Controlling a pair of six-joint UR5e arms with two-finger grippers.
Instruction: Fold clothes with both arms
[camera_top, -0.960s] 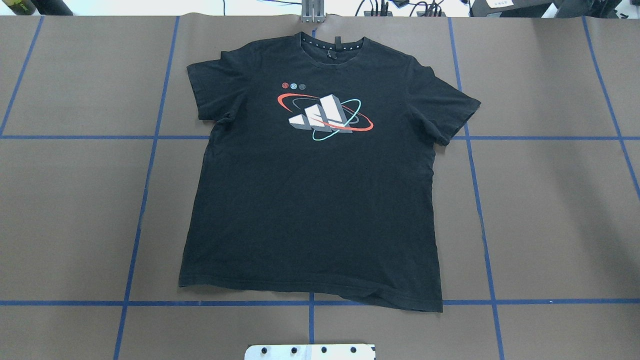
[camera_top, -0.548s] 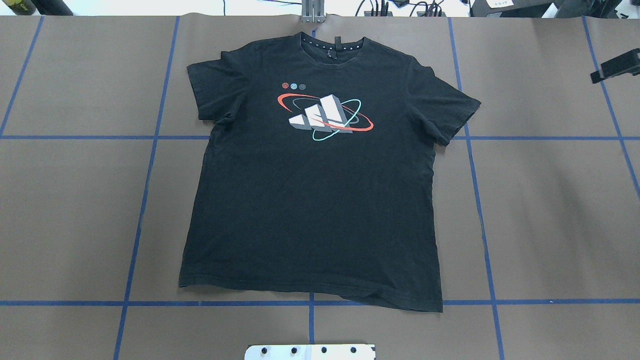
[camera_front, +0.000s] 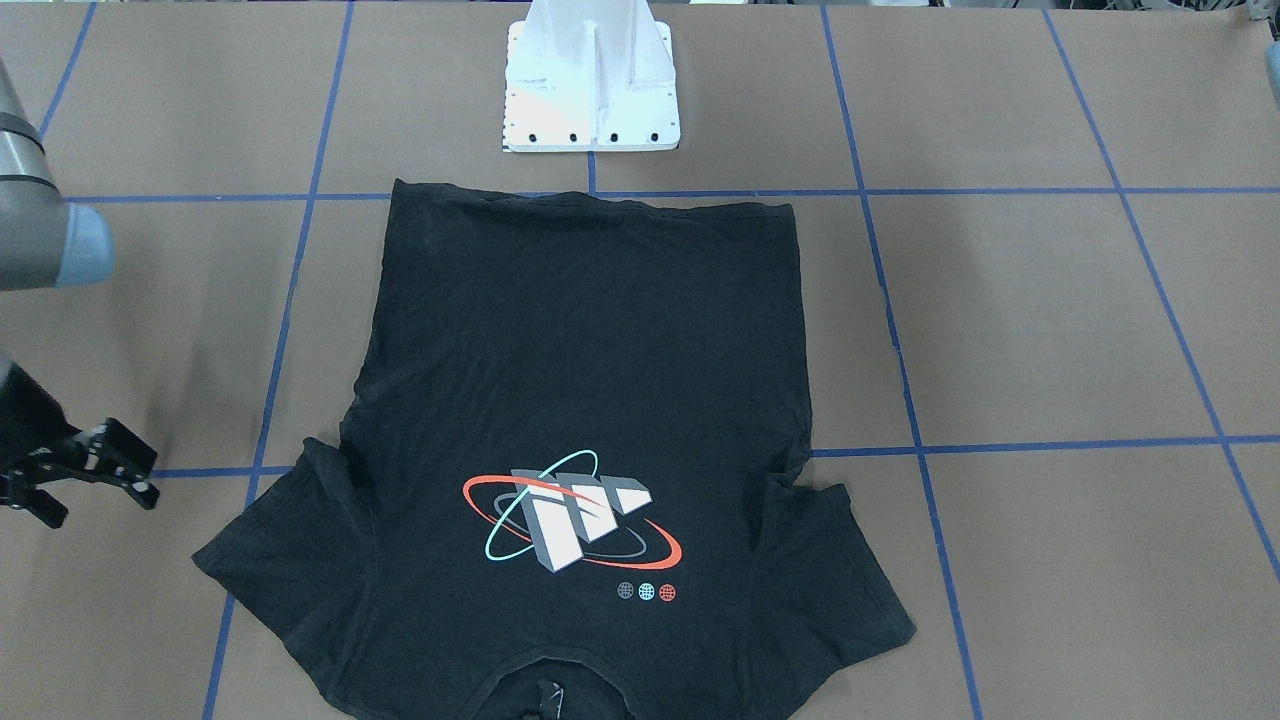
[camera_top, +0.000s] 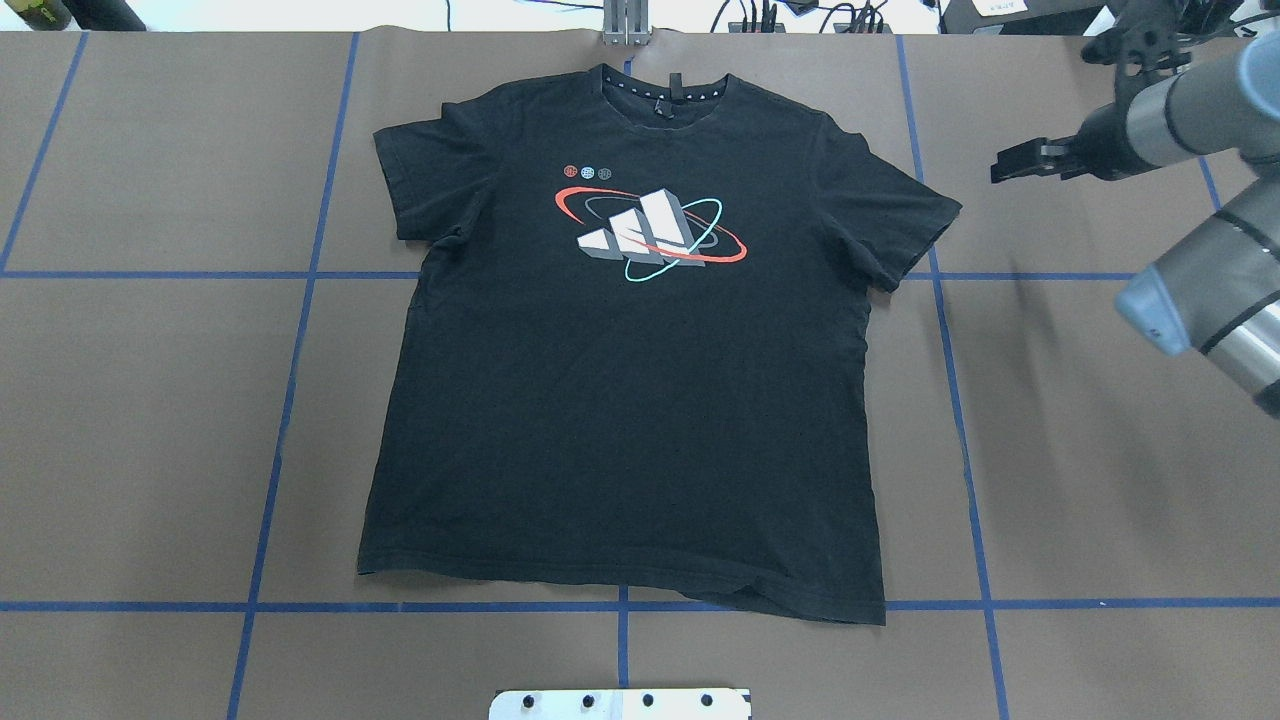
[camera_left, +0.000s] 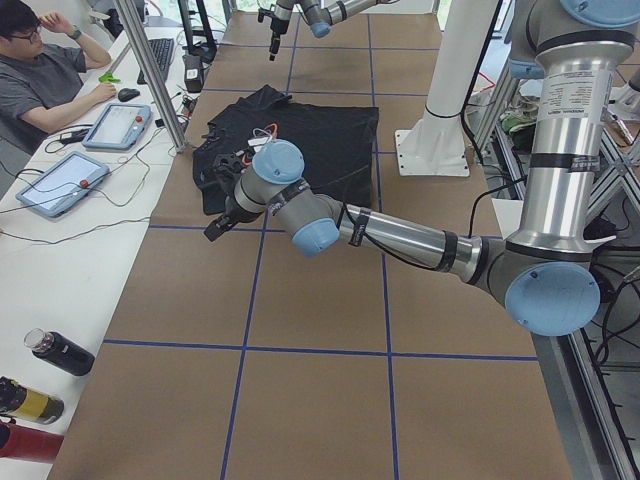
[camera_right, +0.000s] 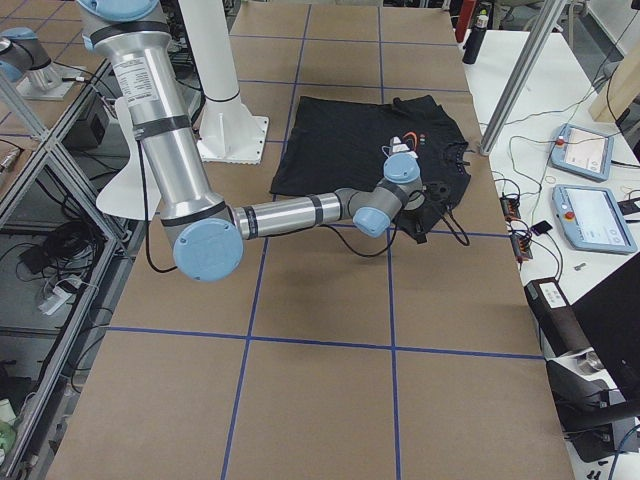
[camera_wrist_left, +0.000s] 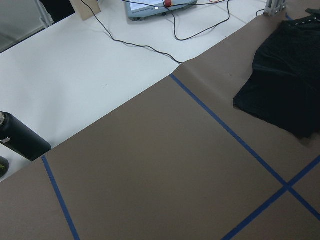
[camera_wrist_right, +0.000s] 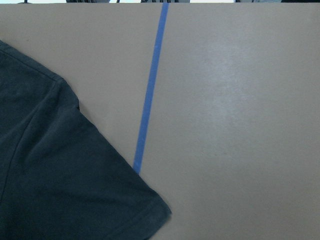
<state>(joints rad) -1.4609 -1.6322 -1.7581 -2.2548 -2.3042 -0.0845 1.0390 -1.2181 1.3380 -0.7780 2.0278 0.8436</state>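
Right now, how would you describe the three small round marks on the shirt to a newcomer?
On the brown table lies one black T-shirt, print up. Between its collar and the big block print sits a short row of three round marks. They are red, blue and grey, and far smaller than that print.

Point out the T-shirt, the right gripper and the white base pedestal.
T-shirt (camera_top: 620, 420): overhead view, plain front below the print.
right gripper (camera_top: 1000, 166): overhead view, between its fingertips.
white base pedestal (camera_front: 590, 60): front-facing view, its upright column.
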